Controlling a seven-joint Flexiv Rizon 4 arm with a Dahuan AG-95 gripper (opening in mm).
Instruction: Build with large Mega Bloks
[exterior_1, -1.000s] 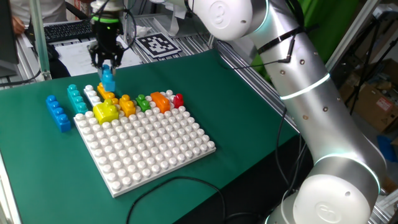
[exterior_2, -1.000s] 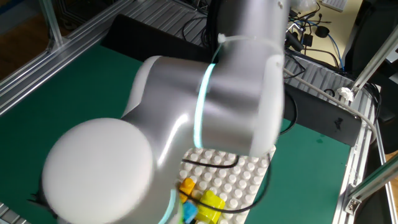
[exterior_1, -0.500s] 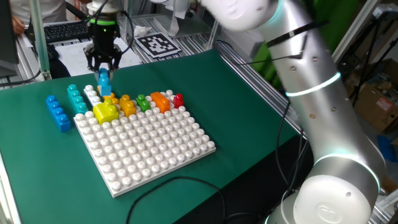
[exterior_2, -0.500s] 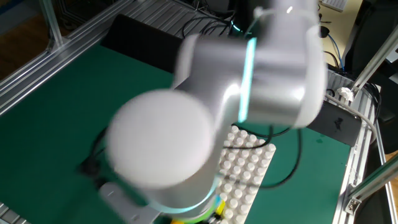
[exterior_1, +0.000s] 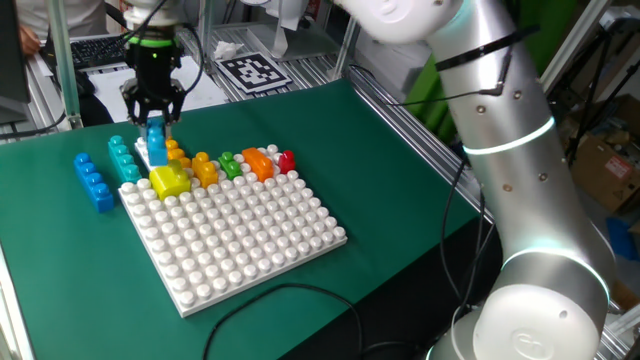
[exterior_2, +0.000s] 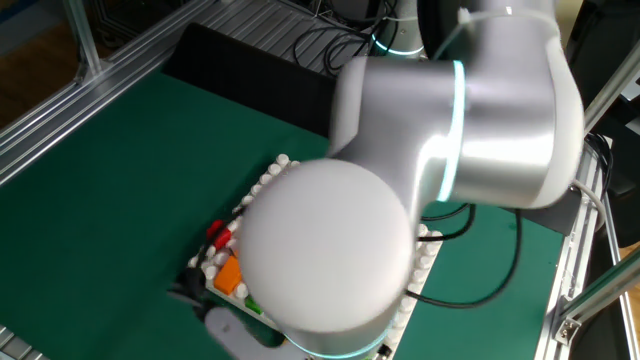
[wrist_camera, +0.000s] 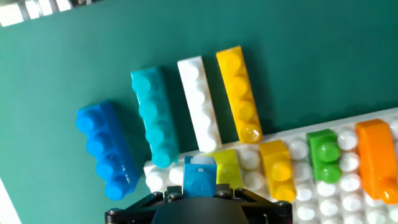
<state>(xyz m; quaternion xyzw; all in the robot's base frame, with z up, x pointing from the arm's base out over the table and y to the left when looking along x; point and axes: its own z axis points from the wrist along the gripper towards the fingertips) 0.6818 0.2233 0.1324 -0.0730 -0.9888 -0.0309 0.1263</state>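
Observation:
My gripper is shut on a small light-blue brick and holds it upright just above the far left corner of the white baseplate. In the hand view the same brick sits between the jaws. On the mat beside the plate lie a long blue brick, a teal one, a white one and a yellow one. On the plate's far row stand yellow, orange, green, orange and red bricks.
The arm's large silver links fill most of the other fixed view, where only two edges of the plate with a red, an orange and a green brick show. A fiducial marker card lies behind the green mat.
The gripper has carried the light-blue brick left and toward the front, from above the orange bricks toward the plate's far left corner. The arm's links have swung in the other fixed view.

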